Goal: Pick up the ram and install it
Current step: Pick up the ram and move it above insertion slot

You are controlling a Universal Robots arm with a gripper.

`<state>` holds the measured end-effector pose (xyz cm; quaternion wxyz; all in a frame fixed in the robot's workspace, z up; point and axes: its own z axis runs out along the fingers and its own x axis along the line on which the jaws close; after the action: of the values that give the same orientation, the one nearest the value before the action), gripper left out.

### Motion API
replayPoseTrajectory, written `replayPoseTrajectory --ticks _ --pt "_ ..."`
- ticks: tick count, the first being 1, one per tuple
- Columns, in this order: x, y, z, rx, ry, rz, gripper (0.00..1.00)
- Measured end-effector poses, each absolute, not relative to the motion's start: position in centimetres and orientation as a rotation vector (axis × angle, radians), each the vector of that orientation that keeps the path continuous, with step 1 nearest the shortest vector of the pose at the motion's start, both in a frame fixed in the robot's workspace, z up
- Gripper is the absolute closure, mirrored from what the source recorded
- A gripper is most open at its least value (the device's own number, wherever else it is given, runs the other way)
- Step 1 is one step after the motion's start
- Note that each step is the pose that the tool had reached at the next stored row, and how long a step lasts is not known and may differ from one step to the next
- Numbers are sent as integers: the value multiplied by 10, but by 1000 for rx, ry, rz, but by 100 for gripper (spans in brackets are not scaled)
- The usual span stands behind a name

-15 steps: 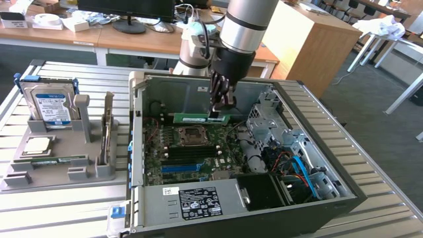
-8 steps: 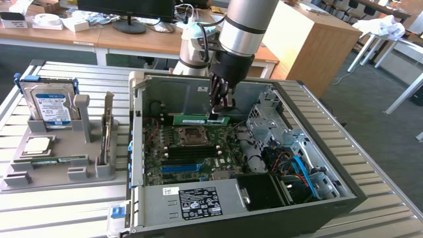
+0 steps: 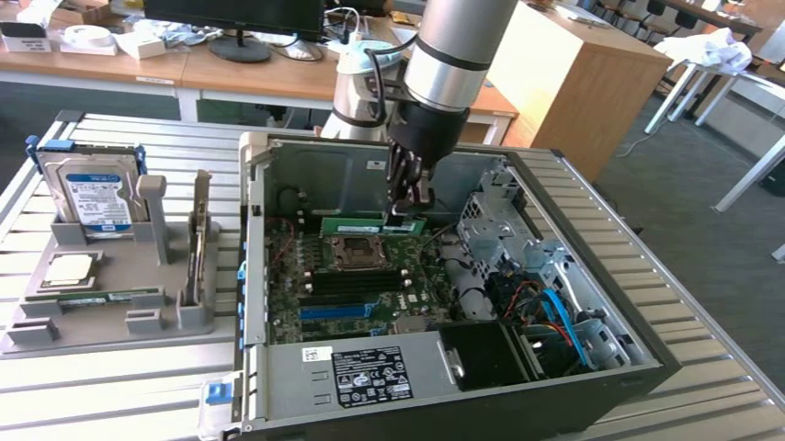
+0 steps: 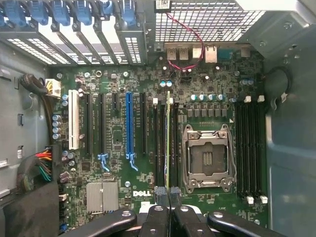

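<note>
The ram (image 3: 368, 223) is a long green stick held level inside the open computer case (image 3: 638, 322), well above the motherboard (image 3: 289, 285), over the memory slots in front of the CPU socket (image 3: 356, 250). My gripper (image 3: 410, 211) reaches straight down into the case and is shut on the stick near its end on the exterior view's right. In the wrist view the ram (image 4: 168, 143) shows edge-on as a thin green line over the black memory slots (image 4: 159, 148) beside the CPU socket (image 4: 206, 158), with my gripper (image 4: 168, 210) closed around it. It is not seated in a slot.
On the exterior view's left a grey holder (image 3: 105, 322) carries a blue-labelled hard drive (image 3: 98, 188), a processor chip (image 3: 70, 269) and a second green stick (image 3: 98, 297). Inside the case are a drive cage (image 3: 491, 216), blue cables (image 3: 564, 317) and more memory slots (image 4: 249, 148).
</note>
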<state>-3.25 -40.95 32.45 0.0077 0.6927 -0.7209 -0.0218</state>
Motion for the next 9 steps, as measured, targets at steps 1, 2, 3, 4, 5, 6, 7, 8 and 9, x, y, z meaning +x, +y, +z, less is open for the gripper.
replayPoseTrajectory --ticks 1,2,3,4,5,6,7,8,9 --pt "-32 -410 324 2165 -2254 -68 89" --pt "-32 -410 324 2165 -2254 -68 89" --pt "-32 -410 324 2165 -2254 -68 89" --pt "-32 -410 324 2165 -2254 -68 89" --pt "-32 -410 324 2165 -2254 -68 89" --pt "-32 -410 324 2165 -2254 -68 89" --pt "-32 -410 324 2165 -2254 -68 89" --pt "-32 -410 324 2165 -2254 -68 89" --pt "-32 -409 326 2165 -2254 -69 89"
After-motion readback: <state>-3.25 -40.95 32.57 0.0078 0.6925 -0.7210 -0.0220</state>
